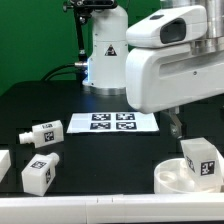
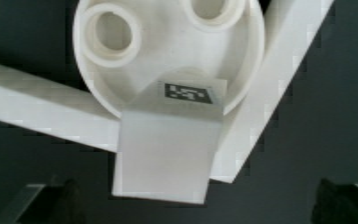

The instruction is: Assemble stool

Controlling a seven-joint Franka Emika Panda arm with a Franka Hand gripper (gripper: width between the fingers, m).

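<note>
The round white seat (image 1: 168, 176) lies at the front of the exterior view's right. A blocky white leg (image 1: 200, 158) with a tag stands in it. In the wrist view the seat (image 2: 158, 45) shows its round holes. The tagged leg (image 2: 176, 150) reaches from it toward my fingers. My gripper (image 1: 177, 127) hangs just above and behind the seat, mostly hidden by the arm. In the wrist view my gripper (image 2: 190, 208) is open. Its dark fingertips (image 2: 44, 202) sit wide apart on either side of the leg's end and do not touch it. Two more tagged legs (image 1: 40, 134) (image 1: 40, 174) lie loose at the exterior view's left.
The marker board (image 1: 111, 122) lies in the middle of the black table. A further white part (image 1: 4, 163) is cut off at the exterior view's left edge. White frame bars (image 2: 34, 100) run beside the seat in the wrist view. The robot base (image 1: 105, 55) stands at the back.
</note>
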